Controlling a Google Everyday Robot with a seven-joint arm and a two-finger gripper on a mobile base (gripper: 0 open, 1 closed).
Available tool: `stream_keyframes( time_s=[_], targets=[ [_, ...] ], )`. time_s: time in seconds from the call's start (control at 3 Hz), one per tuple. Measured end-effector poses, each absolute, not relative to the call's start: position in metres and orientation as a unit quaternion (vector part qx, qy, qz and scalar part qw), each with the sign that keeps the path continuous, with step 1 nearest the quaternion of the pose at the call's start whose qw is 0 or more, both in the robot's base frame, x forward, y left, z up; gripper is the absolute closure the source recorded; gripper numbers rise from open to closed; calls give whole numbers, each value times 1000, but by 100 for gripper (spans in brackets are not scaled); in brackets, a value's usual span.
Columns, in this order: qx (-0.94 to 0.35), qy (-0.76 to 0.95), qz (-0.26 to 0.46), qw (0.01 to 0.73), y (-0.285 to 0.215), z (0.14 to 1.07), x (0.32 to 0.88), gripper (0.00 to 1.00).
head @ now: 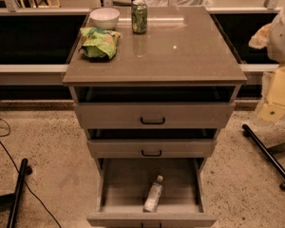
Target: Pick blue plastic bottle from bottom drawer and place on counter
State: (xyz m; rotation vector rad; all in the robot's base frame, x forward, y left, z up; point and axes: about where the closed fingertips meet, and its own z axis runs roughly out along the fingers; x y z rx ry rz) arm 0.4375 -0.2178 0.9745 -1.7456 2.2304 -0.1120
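Plainly nothing lifted yet. Look low for the blue plastic bottle (153, 194): lying on its side on the floor of the bottom drawer (118, 184), which stands wide open. Cap toward the cabinet, base toward the drawer front and a touch left, so long axis nearly front to back with a small slant.

Look to the right edge for the tool (274, 109), at the pale lower end of the arm, beside the cabinet at about the height of the upper drawers, well apart from the bottle. It is spread, not pressed together.

From there, down and to the left to reach the bottle; probably best to close across the slim body, crosswise to that axis.

Up on the counter (180, 56), a green soda can (139, 16), a white bowl (104, 18) and a crumpled green bag (99, 42) at the back left.
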Motion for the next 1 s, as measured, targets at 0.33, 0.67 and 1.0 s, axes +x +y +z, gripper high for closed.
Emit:
stream_keyframes(
  time_s=[0.33, 0.67, 1.0],
  targets=[
    [-624, 774, 28, 108, -215, 916, 414, 0],
    [-612, 780, 95, 95, -226, 838, 371, 0],
    [-603, 787, 113, 66, -235, 809, 342, 0]
  ],
)
